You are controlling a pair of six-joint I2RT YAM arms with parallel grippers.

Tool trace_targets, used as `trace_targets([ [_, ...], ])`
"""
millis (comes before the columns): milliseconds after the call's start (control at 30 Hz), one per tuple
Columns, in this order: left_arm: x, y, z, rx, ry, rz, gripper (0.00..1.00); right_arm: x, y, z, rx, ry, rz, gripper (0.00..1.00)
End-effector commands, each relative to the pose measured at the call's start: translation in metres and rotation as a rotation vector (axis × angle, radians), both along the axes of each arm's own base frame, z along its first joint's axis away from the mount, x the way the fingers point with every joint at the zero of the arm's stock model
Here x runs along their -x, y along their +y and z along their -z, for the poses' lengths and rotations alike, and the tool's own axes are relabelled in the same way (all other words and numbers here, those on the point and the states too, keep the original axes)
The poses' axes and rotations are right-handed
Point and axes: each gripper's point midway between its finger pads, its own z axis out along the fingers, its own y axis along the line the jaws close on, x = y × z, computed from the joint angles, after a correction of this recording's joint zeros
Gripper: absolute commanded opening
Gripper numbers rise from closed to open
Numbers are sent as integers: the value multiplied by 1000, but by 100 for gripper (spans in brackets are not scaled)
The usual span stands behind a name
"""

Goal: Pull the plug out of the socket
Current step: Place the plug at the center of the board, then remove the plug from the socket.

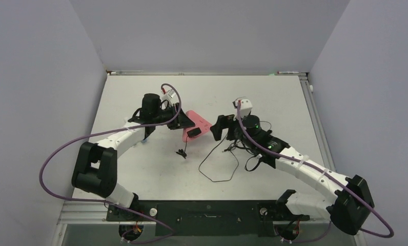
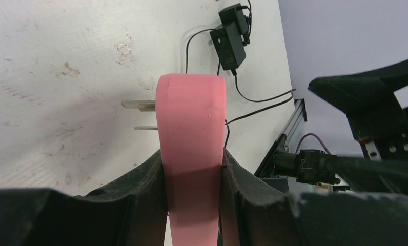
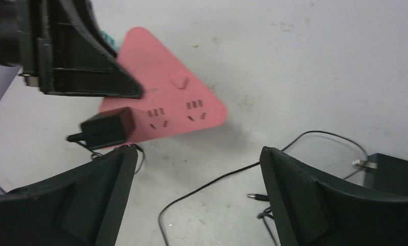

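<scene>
Left end effector (image 2: 191, 160) is closed tight on the pink socket (image 2: 190, 118). One black finger presses on each side of it. It grips the socket at one end, and the rest of the socket sticks out past the fingers. In the left wrist view, two metal pins (image 2: 139, 105) poke out from one side of the socket.

Right end effector (image 3: 196, 154) is wide open and has nothing in it. Its two fingers stand far apart. They are well above the bench (image 1: 140, 97), near the socket but not touching it. From above, this end effector (image 1: 220, 128) points at the socket (image 1: 198, 122) from the right. The left end effector (image 1: 184, 119) holds the socket from the other side.

The pink socket (image 3: 166, 97) is shaped like a triangle with round corners. It is near the middle of the bench, between the two arms. A black plug (image 3: 107, 128) sits on the socket's flat face, at the corner close to the left end effector's finger. It is just beside two groups of little holes. The same plug (image 1: 194, 132) shows from above as a small dark block on the pink.

A second black plug (image 3: 391, 174) lies on the bench, off the socket, beside the right end effector. One of its metal pins can be seen. A thin black wire (image 1: 217, 171) lies in a loose loop on the bench in front of the right arm.
</scene>
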Motion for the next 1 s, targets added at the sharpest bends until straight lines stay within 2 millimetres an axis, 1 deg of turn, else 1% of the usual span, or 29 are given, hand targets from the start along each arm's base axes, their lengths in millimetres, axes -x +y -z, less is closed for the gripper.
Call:
trace_targets([
  [0,0,-18,-13,12,-74,45,0,8,51,-18,-71,15,7,95],
  [33,2,-21,-13,13,-84,46,0,14,65,-17,-90,33,-6,94],
  [67,4,-24,-12,12,-88,48,0,18,75,-14,-100,54,-17,94],
  [133,6,-28,-12,13,-99,48,0,24,96,-14,-137,65,-38,93],
  [200,8,-31,-9,11,-98,48,0,29,107,-7,-139,81,-26,93],
  [267,9,-34,-8,12,-97,46,0,33,112,-2,-139,90,-17,93],
  [333,9,-36,-6,10,-97,46,0,34,113,2,-124,91,-3,93],
  [433,8,-36,-6,6,-99,37,0,32,109,8,-96,93,41,93],
  [467,8,-36,-6,3,-101,32,0,32,104,14,-74,108,62,93],
  [500,8,-35,-6,1,-106,25,0,32,101,15,-74,112,81,93],
  [733,6,-28,-7,-32,-150,-49,0,30,95,8,-199,140,175,89],
  [867,6,-25,-11,-52,-182,-80,0,28,98,10,-227,169,201,84],
  [967,6,-23,-14,-64,-206,-100,0,28,98,19,-222,200,235,82],
])
